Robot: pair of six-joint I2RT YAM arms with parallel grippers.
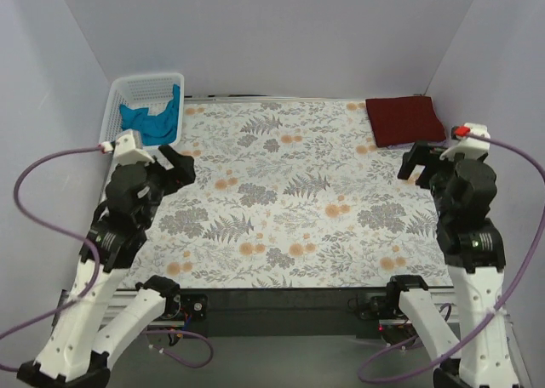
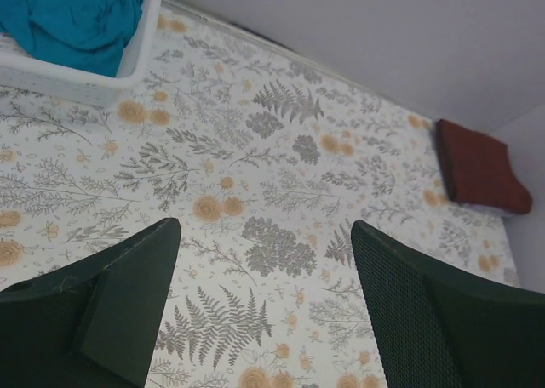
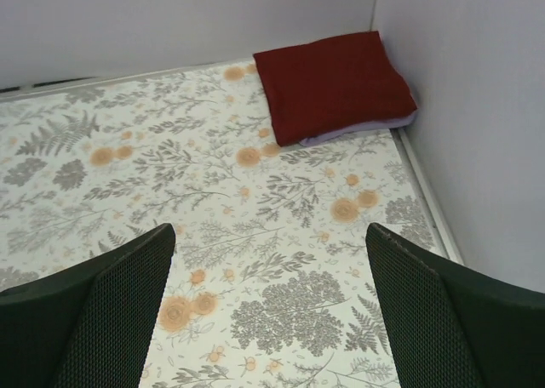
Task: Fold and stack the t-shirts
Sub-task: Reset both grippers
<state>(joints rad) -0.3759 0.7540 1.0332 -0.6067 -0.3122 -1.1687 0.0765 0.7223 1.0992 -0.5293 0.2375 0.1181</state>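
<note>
The table [image 1: 281, 303] is carrying a floral-print cloth [image 1: 289, 192] in grey and orange, which is lying flat and covering nearly the whole of its top. At the far left corner a white lattice basket [image 1: 115, 107] is sitting on the cloth, close to the left wall. At the far right corner a folded lavender t-shirt [image 3: 366, 129] is lying directly on the cloth, showing only as a thin pale edge beneath the folded maroon t-shirt [image 1: 404, 120] that is resting squarely on top of it.
</note>
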